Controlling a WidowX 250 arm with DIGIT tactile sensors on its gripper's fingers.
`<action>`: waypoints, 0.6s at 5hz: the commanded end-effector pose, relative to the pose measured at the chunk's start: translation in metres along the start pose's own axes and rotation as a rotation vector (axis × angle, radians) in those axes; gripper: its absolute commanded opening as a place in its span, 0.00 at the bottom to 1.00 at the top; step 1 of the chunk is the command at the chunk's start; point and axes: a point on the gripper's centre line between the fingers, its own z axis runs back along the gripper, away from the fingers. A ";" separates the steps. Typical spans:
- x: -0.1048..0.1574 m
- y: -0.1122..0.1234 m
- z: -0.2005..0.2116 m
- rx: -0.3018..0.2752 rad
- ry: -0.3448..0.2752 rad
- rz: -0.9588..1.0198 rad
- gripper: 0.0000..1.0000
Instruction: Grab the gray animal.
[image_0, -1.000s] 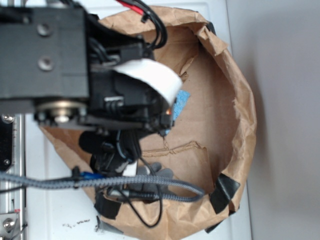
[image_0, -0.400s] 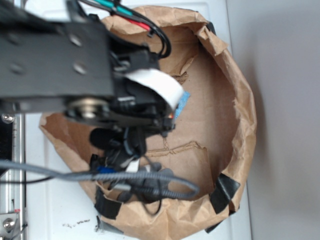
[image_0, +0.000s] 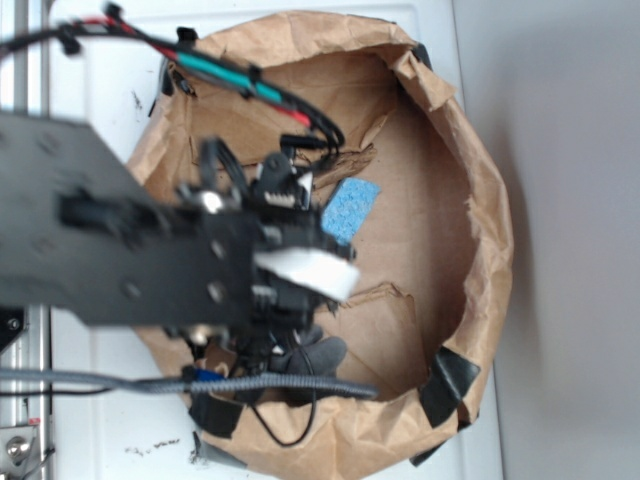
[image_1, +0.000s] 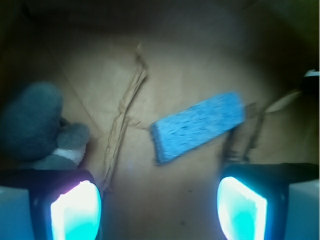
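Note:
The gray animal (image_1: 37, 125) is a dark gray plush with a lighter band, lying at the left of the wrist view, just beyond my left fingertip (image_1: 75, 210). In the exterior view only part of the gray animal (image_0: 320, 352) shows beside the black arm (image_0: 200, 260), which hides the fingers. My gripper (image_1: 160, 210) is open, with only bare brown paper between its glowing pads. The plush sits to the left of the gap, not inside it.
A blue sponge (image_0: 350, 210) lies on the floor of the rolled-down paper bag (image_0: 485, 210), ahead and slightly right in the wrist view (image_1: 197, 125). A raised paper crease (image_1: 122, 125) runs beside the plush. Black tape (image_0: 450, 385) and a gray cable (image_0: 290, 385) sit by the bag's near rim.
The arm has swung down the exterior frame toward the plush, uncovering more of the blue sponge. The plush has stayed in place.

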 end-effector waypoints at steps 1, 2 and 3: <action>0.010 -0.021 0.008 -0.161 0.013 -0.039 1.00; 0.017 -0.017 0.003 -0.252 0.035 -0.015 1.00; 0.022 -0.017 -0.011 -0.304 0.027 0.012 1.00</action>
